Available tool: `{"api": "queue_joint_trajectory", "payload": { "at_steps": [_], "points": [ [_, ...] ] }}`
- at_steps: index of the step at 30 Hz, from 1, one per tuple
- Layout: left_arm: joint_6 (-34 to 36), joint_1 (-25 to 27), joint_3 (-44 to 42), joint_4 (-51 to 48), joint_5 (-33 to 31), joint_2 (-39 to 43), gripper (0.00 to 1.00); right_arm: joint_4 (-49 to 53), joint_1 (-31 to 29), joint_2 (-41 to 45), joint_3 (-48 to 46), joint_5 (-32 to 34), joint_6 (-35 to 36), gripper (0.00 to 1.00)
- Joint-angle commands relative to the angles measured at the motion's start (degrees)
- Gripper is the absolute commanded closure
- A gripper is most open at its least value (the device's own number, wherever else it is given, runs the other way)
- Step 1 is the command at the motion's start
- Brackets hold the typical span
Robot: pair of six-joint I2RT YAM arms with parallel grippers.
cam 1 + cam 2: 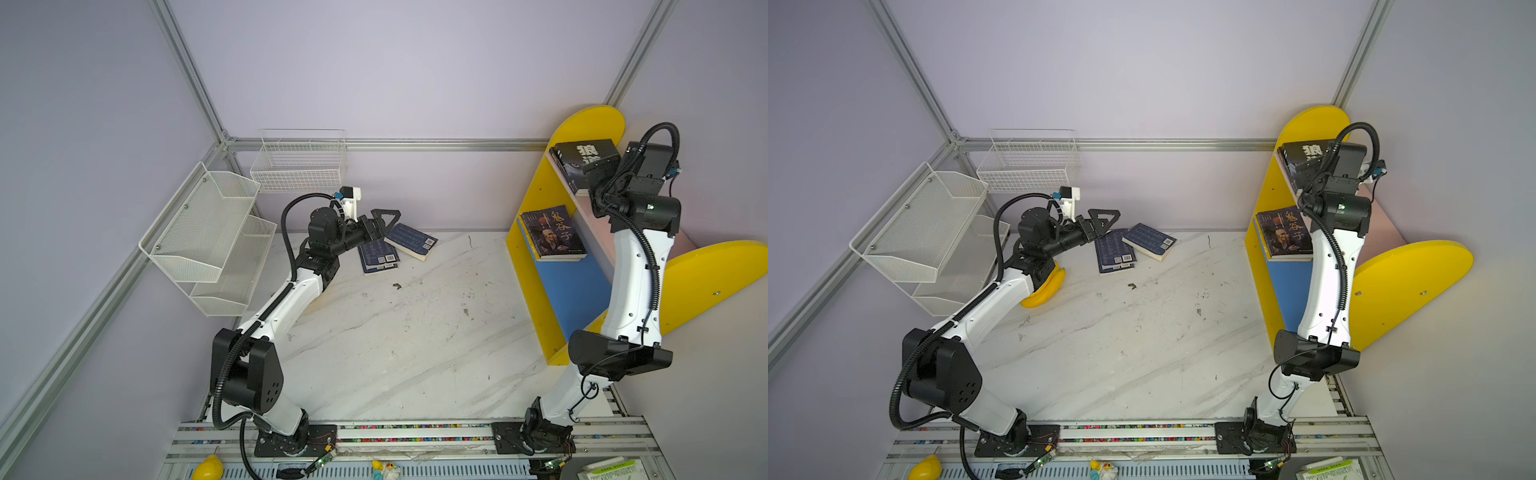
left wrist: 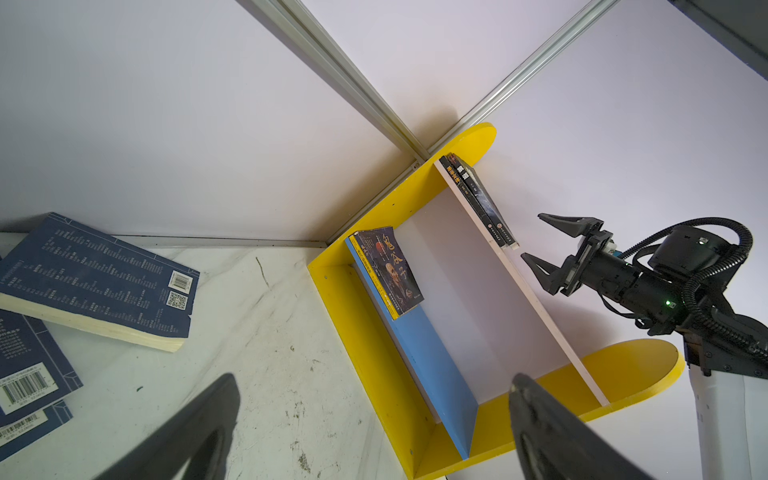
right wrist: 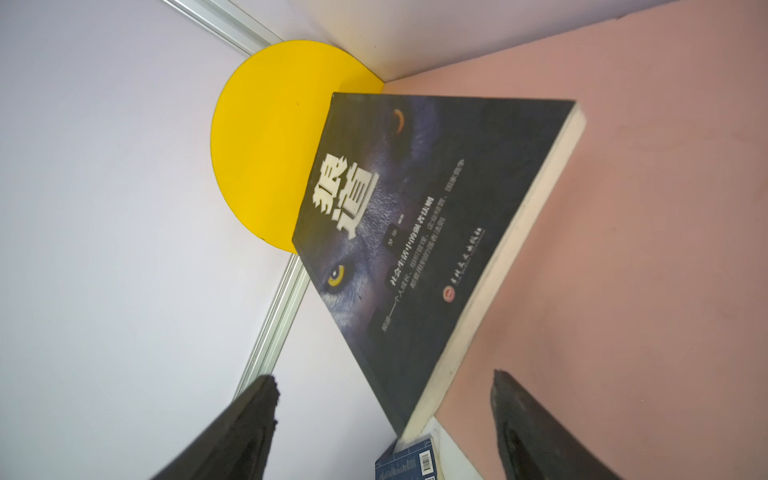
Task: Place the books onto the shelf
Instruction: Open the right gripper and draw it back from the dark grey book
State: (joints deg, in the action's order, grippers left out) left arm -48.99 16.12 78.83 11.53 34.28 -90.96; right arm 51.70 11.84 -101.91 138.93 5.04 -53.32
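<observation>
Only a top view catches the bananas [image 1: 1043,286]; left claw [image 2: 374,380] and right claw [image 2: 530,235] gape wide, empty.

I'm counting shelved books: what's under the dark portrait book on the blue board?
A yellow book, only its edge showing beneath the dark book; its cover is hidden.

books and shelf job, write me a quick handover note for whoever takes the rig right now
Left gripper: open, empty, hovering beside the three navy paperbacks lying overlapped on the white marble table.
Right gripper: open, empty, just off the pink upper board.
Done: black wolf-cover book on the pink board, seemingly atop another dark book; dark orange-titled book over a yellow book on the blue lower board of the yellow-sided wooden shelf.
Left to do: shelve all three navy paperbacks.
</observation>
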Motion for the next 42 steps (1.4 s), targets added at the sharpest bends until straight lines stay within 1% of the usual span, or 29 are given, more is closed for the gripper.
{"api": "queue_joint_trajectory", "payload": {
  "at_steps": [1,5,12,18,25,28,33,37,42],
  "points": [
    [-0.5,-0.4,-2.5,2.4,1.0,3.0,0.00,-1.4,-0.2,0.9,-1.3,0.1,0.7,0.20],
    [-0.5,-0.4,-2.5,2.1,0.8,3.2,0.00,-2.7,-0.1,0.8,-2.4,-0.9,0.9,0.22],
    [-0.5,-0.4,-2.5,2.1,0.7,3.0,0.00,-4.6,-0.1,-0.4,-1.5,-2.0,1.5,0.25],
    [-0.5,-0.5,-2.5,2.1,0.6,2.7,0.00,-4.8,-0.1,-1.8,-0.8,-2.4,2.1,0.25],
    [-0.7,-0.7,-2.7,2.1,0.5,2.6,0.00,-3.6,-0.1,1.1,-1.1,-0.3,1.4,0.24],
    [-0.8,-0.6,-2.5,2.2,0.7,2.4,0.00,-4.2,1.1,1.6,-2.9,-5.4,3.0,0.22],
    [-0.6,-0.7,-2.3,2.2,0.8,2.4,0.00,-4.0,2.1,-1.0,-1.6,-13.3,3.6,0.20],
    [-0.6,-1.0,-3.3,2.6,0.5,2.9,0.00,-4.8,2.2,-2.0,-0.7,-16.0,4.2,0.20],
    [-1.1,-1.4,-4.2,3.8,0.4,2.8,0.00,-6.1,2.4,-2.8,-0.6,-19.4,6.6,0.20]
  ]
}}
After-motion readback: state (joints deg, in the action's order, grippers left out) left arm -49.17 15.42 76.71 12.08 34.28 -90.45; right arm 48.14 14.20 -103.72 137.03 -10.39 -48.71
